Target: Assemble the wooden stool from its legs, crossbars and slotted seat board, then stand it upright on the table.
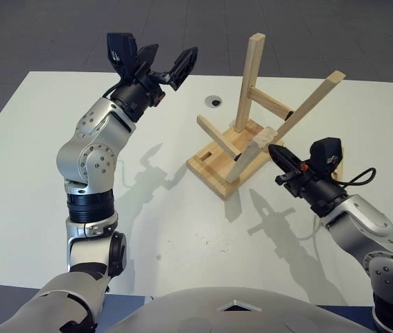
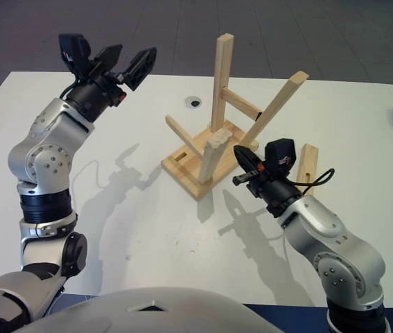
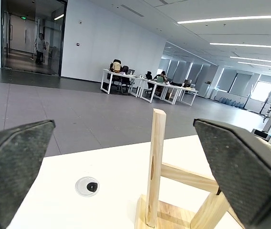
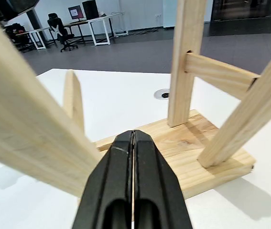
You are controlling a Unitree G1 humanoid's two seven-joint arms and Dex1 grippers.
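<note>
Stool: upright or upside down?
Upside down: the seat board lies flat on the table, legs pointing up.

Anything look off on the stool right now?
Yes. The seat board lies flat with legs up, but they disagree: one leg stands upright while a second leg leans far outward, a crossbar between them. A loose wooden piece lies on the table apart, not fitted.

1. You have no text, label or number that can be read on the stool [image 1: 217,166] or the table [image 1: 37,132].
2. The green sign [image 3: 24,17] above the far doorway is too small for you to read.
</note>
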